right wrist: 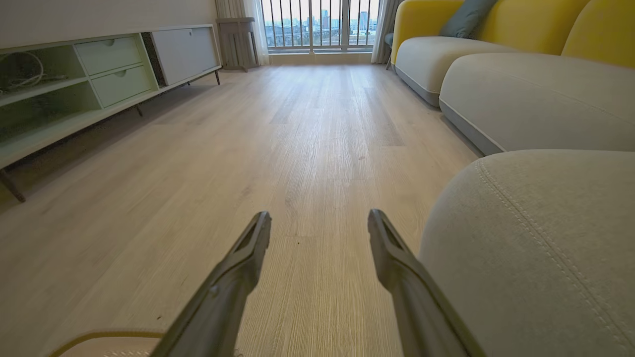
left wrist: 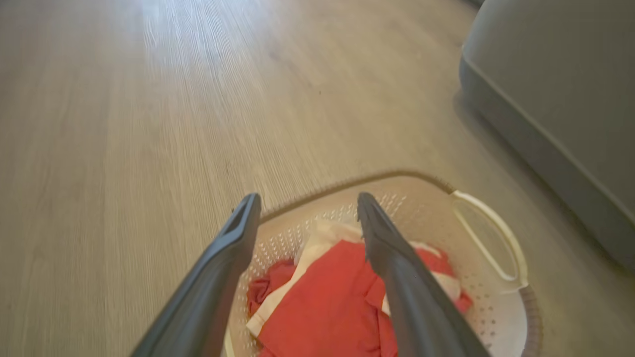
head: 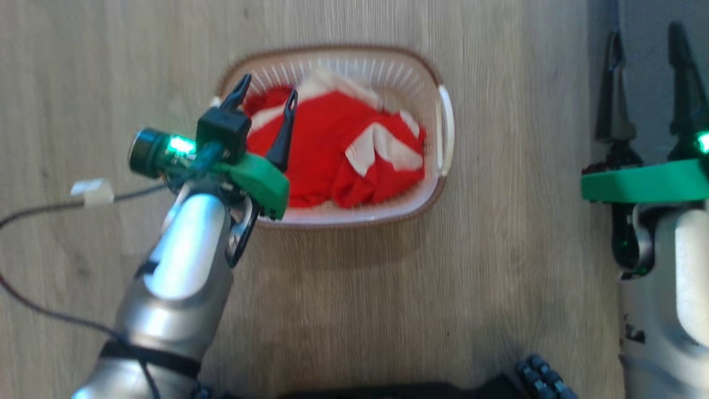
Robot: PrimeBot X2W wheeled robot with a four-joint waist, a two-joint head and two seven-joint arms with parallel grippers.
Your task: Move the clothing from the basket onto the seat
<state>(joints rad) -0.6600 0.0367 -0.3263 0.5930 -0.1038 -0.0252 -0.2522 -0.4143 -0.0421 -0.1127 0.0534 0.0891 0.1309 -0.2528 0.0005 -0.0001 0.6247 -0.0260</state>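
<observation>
1. Red fabric garments with white bands point(head: 332, 149) lie bunched inside a small oval cream plastic basket with perforated sides and a brown woven-look rim point(head: 388, 57).
2. The basket stands on a pale wood-grain floor point(head: 111, 55). Its white handle point(head: 446, 130) faces the robot's right.
3. The left pincer point(head: 268, 88) hangs over the left end of the basket. Its two dark fingers are apart, with nothing between them.
4. In the left wrist view those fingers point(left wrist: 392, 267) point across the garments point(left wrist: 327, 307) toward the far wall of the basket point(left wrist: 426, 208). Whether the fingertips touch the cloth cannot be told.
5. The right pincer point(head: 645, 33) is at the right edge of the head view, well apart from the basket. Its fingers are spread and empty.
6. A large grey upholstered seat cushion with a rounded edge and a stitched seam point(right wrist: 536, 258) lies to the robot's right of the basket. In the right wrist view it is just beside the right-hand finger, and a corner of the basket rim point(right wrist: 99, 336) shows at the lower left.
7. The head and left wrist views are motion-blurred, so fine detail of the cloth is unreadable.
</observation>
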